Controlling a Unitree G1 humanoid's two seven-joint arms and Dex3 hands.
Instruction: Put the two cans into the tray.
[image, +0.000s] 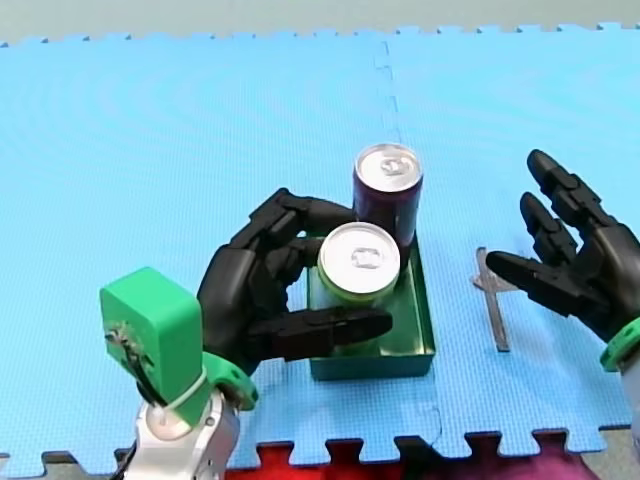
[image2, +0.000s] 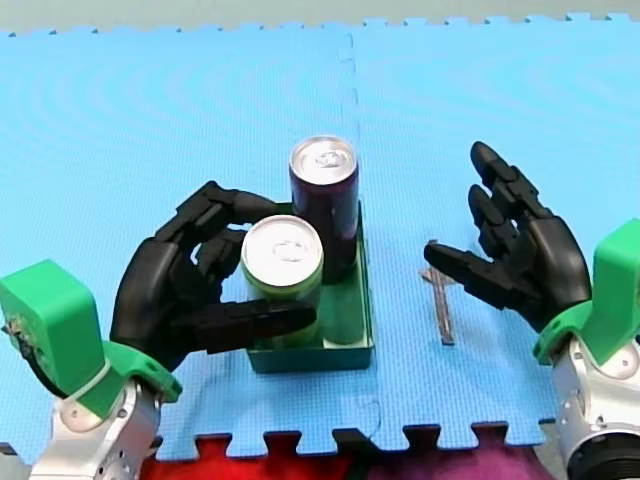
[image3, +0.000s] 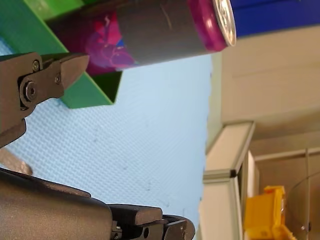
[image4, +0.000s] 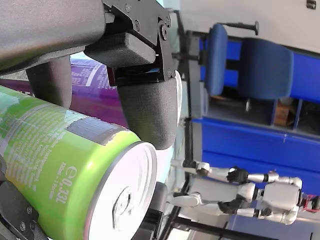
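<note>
A green can (image: 358, 262) is held just over the near part of the green tray (image: 424, 340). My left hand (image: 335, 272) is shut on it, fingers curled round its far side and thumb across its near side. The second wrist view shows that same green can (image4: 75, 165) up close between these fingers (image4: 150, 110), with the purple can (image4: 92, 82) behind it. The purple can (image: 388, 185) stands upright at the tray's far end, touching or nearly touching the green one. My right hand (image: 515, 225) is to the right of the tray, apart from both cans. In the first wrist view, the purple can (image3: 165, 30) stands in the tray (image3: 85, 95).
A flat metal strip (image: 492, 305) lies on the blue foam mat (image: 150, 150) between the tray and my right hand. A mat seam (image: 390, 90) runs away behind the cans. The mat's jagged front edge (image: 330, 450) is just below the tray.
</note>
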